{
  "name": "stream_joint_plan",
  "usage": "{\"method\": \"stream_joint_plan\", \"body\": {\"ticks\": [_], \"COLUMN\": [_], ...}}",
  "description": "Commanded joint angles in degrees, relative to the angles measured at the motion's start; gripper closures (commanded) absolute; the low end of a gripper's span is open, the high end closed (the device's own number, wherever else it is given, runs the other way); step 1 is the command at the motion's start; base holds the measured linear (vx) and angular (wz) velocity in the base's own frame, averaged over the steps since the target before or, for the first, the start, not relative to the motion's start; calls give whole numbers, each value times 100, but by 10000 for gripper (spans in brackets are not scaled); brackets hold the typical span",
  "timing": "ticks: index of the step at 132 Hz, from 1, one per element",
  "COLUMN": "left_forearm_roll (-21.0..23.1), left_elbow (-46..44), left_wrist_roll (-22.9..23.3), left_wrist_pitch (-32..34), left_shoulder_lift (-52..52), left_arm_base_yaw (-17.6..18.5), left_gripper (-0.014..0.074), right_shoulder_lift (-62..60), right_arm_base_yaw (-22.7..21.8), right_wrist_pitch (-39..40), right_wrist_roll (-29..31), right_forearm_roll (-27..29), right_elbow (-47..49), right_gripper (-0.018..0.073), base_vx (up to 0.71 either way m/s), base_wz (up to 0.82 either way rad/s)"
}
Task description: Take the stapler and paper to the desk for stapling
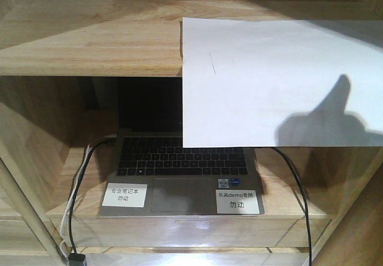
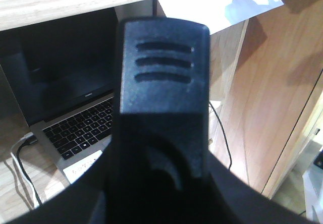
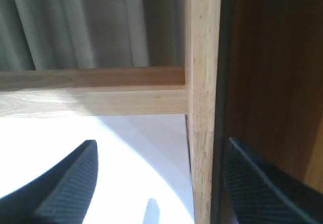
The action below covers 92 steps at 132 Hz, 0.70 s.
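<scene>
The white paper [image 1: 269,86] lies on the upper shelf and hangs over its front edge; a gripper's shadow falls on its right part. It also shows in the left wrist view [image 2: 212,2] and the right wrist view [image 3: 136,168]. My left gripper [image 2: 161,193] is shut on the black stapler [image 2: 161,82], which fills that view in front of the shelf unit. My right gripper [image 3: 160,143] is open just above the paper's right end, one finger [image 3: 70,183] over the sheet, the other [image 3: 257,178] past a wooden upright [image 3: 202,82]. The desk is out of view.
The light wooden shelf unit [image 1: 90,50] holds an open laptop [image 1: 179,158] in the compartment under the paper, with two small white labels [image 1: 124,195] on it. A black cable [image 1: 299,200] and a white cable [image 1: 72,218] hang off the shelf front.
</scene>
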<state>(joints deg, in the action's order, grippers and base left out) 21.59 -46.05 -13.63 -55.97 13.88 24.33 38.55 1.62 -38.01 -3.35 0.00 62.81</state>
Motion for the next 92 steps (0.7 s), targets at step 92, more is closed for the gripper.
{"method": "stream_joint_plan", "body": {"ticks": [92], "left_forearm_roll": [195], "left_elbow": [-153], "left_wrist_roll": [2], "left_wrist_pitch": [619], "left_shoulder_lift": [89], "left_arm_base_yaw": [21], "left_gripper": [603], "right_shoulder_lift": [52], "right_arm_base_yaw": [-46], "right_wrist_pitch": [403], "right_wrist_roll": [45], "right_forearm_roll": [-32], "right_elbow": [149], "right_gripper": [68], "base_vx": [0], "base_wz": [0]}}
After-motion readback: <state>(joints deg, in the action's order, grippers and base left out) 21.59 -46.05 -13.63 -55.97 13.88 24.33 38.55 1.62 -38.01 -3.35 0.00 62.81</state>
